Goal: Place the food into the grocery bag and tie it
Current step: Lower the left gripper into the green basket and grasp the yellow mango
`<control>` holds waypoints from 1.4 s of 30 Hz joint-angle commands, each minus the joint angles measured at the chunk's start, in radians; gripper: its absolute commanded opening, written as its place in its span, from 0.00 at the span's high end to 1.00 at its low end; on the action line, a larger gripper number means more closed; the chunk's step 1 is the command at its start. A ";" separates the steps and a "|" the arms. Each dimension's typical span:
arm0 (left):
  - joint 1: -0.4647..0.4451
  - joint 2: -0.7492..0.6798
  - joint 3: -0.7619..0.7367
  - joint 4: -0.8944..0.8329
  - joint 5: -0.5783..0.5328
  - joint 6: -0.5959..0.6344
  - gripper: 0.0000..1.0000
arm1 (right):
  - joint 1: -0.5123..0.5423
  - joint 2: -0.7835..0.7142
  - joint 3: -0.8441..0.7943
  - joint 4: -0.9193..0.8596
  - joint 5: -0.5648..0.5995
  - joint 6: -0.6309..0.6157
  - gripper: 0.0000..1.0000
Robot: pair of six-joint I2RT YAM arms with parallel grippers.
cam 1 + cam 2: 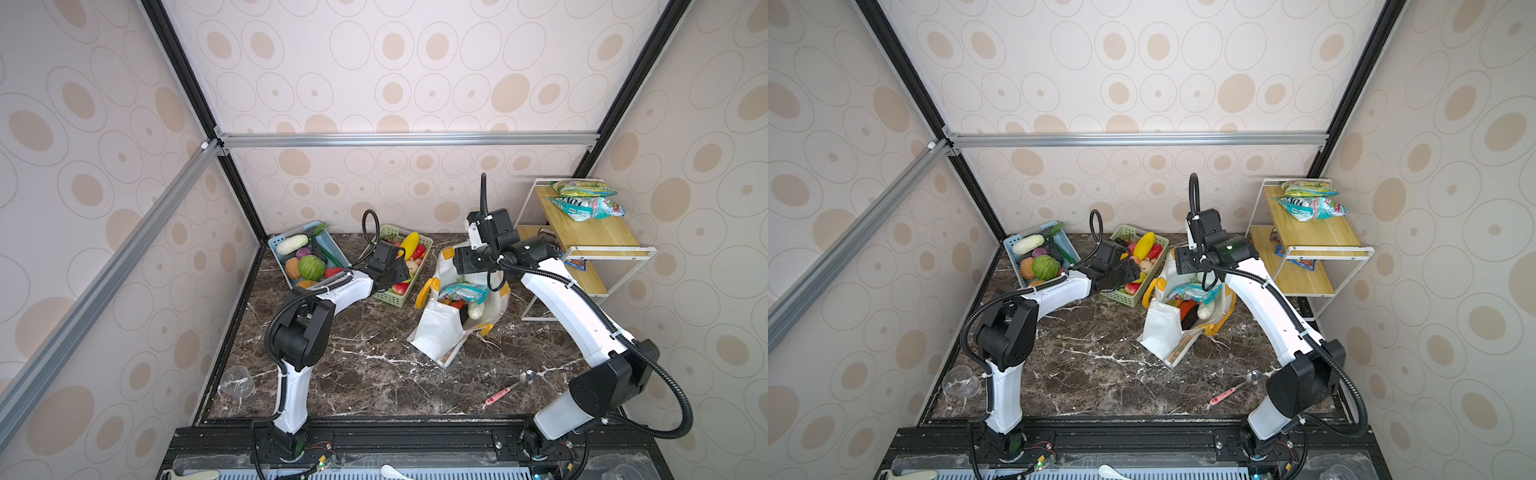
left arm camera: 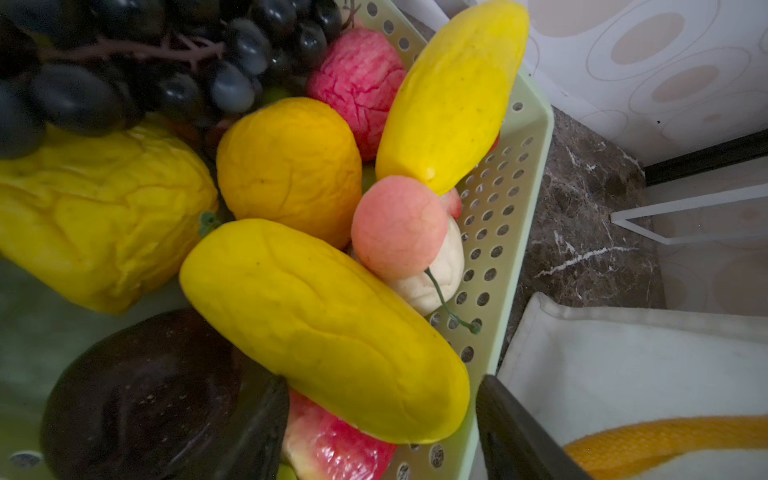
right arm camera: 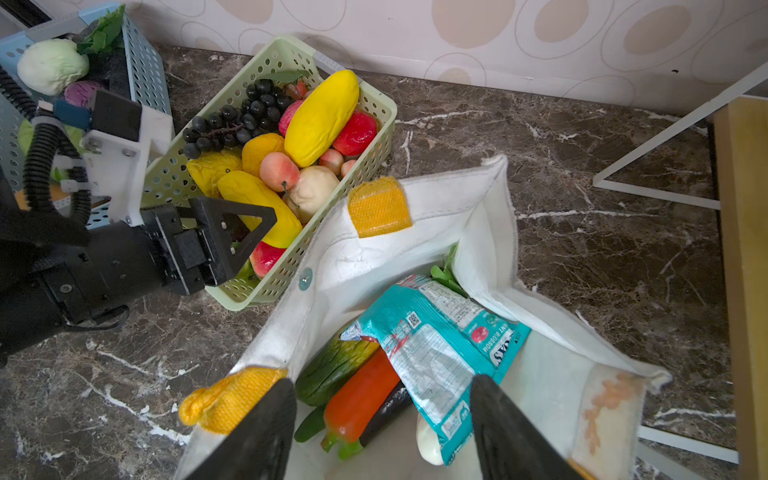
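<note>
Big white grocery bag (image 1: 436,332) right of centre on the dark marble table (image 1: 374,374), mouth gaping, near wall slumped outward. Just beside it sits the pale green basket (image 3: 270,270), piled with toy fruit. Right gripper (image 3: 382,432) hangs directly over the bag's mouth, fingers (image 3: 266,432) spread wide with nothing between them. Left gripper (image 2: 378,436) is down at the basket, jaws apart on either side of the near end of a long yellow fruit (image 2: 324,328). Whether the pads touch it I can't tell, but it lies in the pile, not lifted.

So this reads as one more pick for the bag. To do it well, I'd take the fruit nearer its middle than its tip: it looks soft and wrinkled, and an end grip could let it pivot out. Lift straight up first, because a peach (image 2: 397,226) sits against it and the basket wall is close. Then it's a short carry across, and the right arm should clear the mouth before the drop.

Inside the bag, a crinkly teal packet (image 3: 440,345) lies on top. Under it are an orange carrot (image 3: 361,399), a striped green gourd (image 3: 332,370), a dark eggplant (image 3: 386,409) and a small white piece (image 3: 428,440). The yellow-orange handles (image 3: 378,205) hang loose, untied.
</note>
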 commanded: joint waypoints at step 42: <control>0.020 0.086 0.103 -0.079 -0.232 0.008 0.37 | 0.004 -0.016 0.036 -0.047 -0.037 -0.022 0.31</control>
